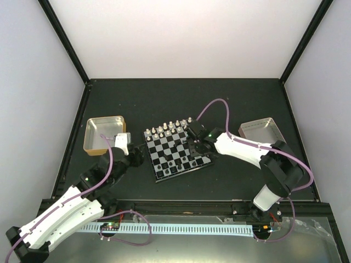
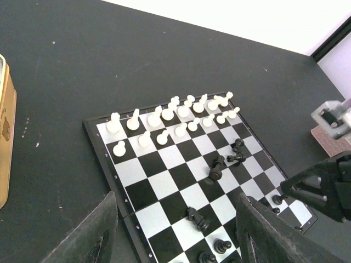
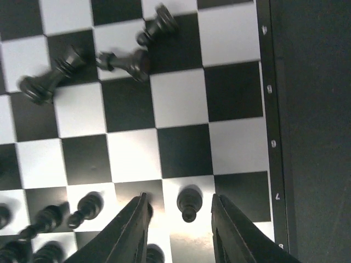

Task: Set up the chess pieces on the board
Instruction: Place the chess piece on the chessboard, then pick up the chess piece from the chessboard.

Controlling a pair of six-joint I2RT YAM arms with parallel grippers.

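Black pawn (image 3: 189,204) upright, lower middle of board (image 3: 181,148), we reckon it's placed | right gripper (image 3: 179,200) parted around it, left gripper (image 2: 176,200) wide, empty | next we lift off, grab toppled pieces (image 3: 123,61) upper left

Bright even light, soft shadows; close chess pieces (image 3: 49,79) slightly blurred.

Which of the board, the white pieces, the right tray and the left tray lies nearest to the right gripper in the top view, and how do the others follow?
From the right gripper:
1. board: directly beneath it.
2. white pieces: along the board's far edge.
3. right tray: off the board, to the right.
4. left tray: beyond the board, on the left.
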